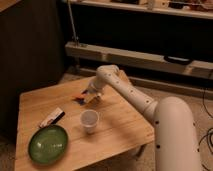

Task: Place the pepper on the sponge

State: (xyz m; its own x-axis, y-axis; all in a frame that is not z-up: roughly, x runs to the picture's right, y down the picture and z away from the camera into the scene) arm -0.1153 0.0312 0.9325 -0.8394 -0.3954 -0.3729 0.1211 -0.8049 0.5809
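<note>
The white arm reaches from the lower right across the wooden table [120, 125] to its far middle. My gripper [91, 96] hangs just above the tabletop there. Under and just left of it lies the blue sponge [80, 100], partly covered by the gripper. A slim orange-red pepper [78, 96] shows at the sponge's upper edge, right by the gripper's tip; whether the gripper still holds it is unclear.
A white paper cup [89, 120] stands upright in front of the gripper. A green plate [48, 144] sits at the near left corner. A white-and-black flat packet [52, 117] lies between plate and sponge. Shelving and a dark cabinet stand behind the table.
</note>
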